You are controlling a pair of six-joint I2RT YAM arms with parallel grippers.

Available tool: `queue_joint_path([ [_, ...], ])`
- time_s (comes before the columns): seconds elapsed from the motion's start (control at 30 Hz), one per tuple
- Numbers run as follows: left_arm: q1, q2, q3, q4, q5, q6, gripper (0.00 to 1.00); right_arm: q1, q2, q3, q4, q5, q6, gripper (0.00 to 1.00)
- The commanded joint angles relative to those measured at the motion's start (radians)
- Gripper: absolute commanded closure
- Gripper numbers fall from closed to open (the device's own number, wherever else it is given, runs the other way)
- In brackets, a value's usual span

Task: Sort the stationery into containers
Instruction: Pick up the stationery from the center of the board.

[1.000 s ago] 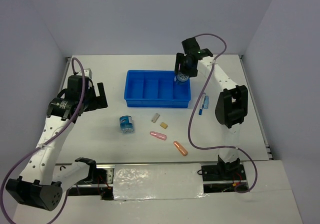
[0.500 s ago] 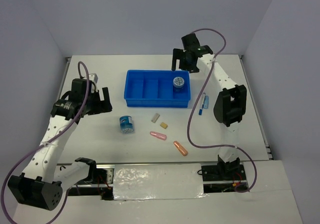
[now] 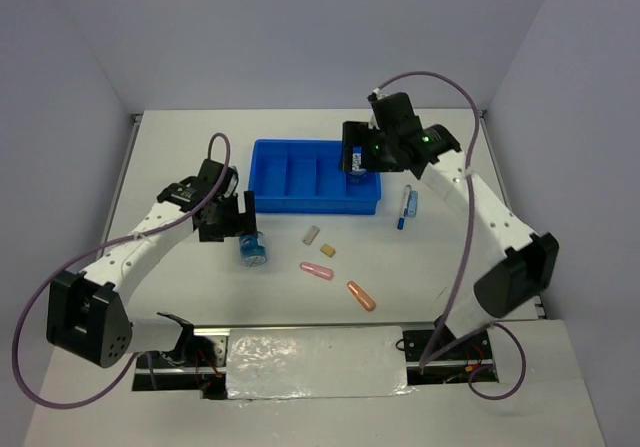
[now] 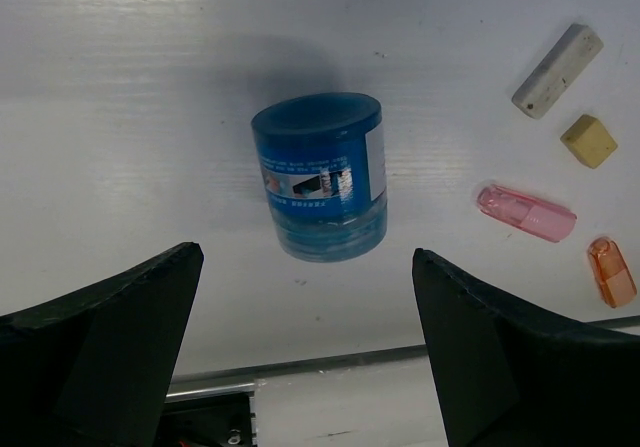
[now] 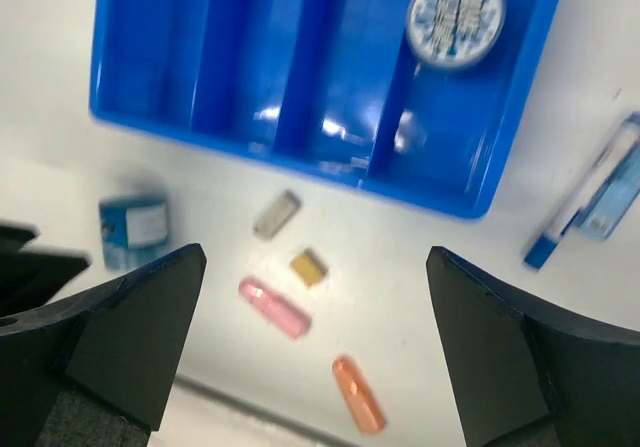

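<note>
From the top camera I can see only part of the sorted tape roll, because the right gripper hangs in front of it. Only the right wrist view shows it clearly, lying flat in the rightmost compartment of the tray, toward the 12 o'clock end. That view cuts off the tray's far rim and clips the pen at its right edge, and everything in it is slightly blurred. In the left wrist view the orange capsule is just inside the frame edge.

The left gripper is spread wide and holds nothing. Seen from above, the loose tape roll sits on the desk just beside it, at its 5 o'clock. Through the wrist camera the roll lies centred between the two fingers, clear of both. The right gripper is just as wide and also empty, poised over the tray's right end.

At the loose roll's 3 o'clock lie the grey eraser and tan eraser. The pink capsule is at about 4 o'clock. The pen rests on the desk just beside the tray, at its 3 o'clock.

Half a second ago the left gripper stood well off at the roll's 10 o'clock, and it has since come in over it. The right gripper was beyond the tray's far rim then, with the sorted roll in plain sight, and it has pulled back toward 6 o'clock. The loose pieces on the desk have not moved.
</note>
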Motion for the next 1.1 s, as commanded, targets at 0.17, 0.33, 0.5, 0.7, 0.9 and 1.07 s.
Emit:
queue_joint_path([
  [0.17, -0.087, 0.127, -0.016, 0.109, -0.049, -0.141, 0.01, 0.052, -0.21, -0.298, 0.053, -0.052, 0.05, 0.0],
  [0.33, -0.1, 0.215, -0.042, 0.146, -0.133, -0.164, 0.01, 0.069, -0.287, -0.37, 0.05, -0.057, 0.065, 0.0],
  [0.5, -0.106, 0.268, -0.054, 0.169, -0.196, -0.171, 0.03, 0.085, -0.348, -0.416, 0.036, -0.051, 0.082, 0.0],
  [0.7, -0.112, 0.336, -0.065, 0.233, -0.147, -0.182, 0.46, 0.1, -0.397, -0.438, 0.022, -0.019, 0.069, 0.0],
  [0.9, -0.159, 0.224, -0.059, 0.206, -0.011, -0.3, 1.0, 0.111, -0.523, -0.554, 0.185, -0.165, 0.05, 0.0],
  [1.07, -0.175, -0.035, -0.097, 0.271, 0.136, -0.634, 1.0, 0.151, -0.658, -0.758, 0.378, -0.256, 0.255, 0.0],
])
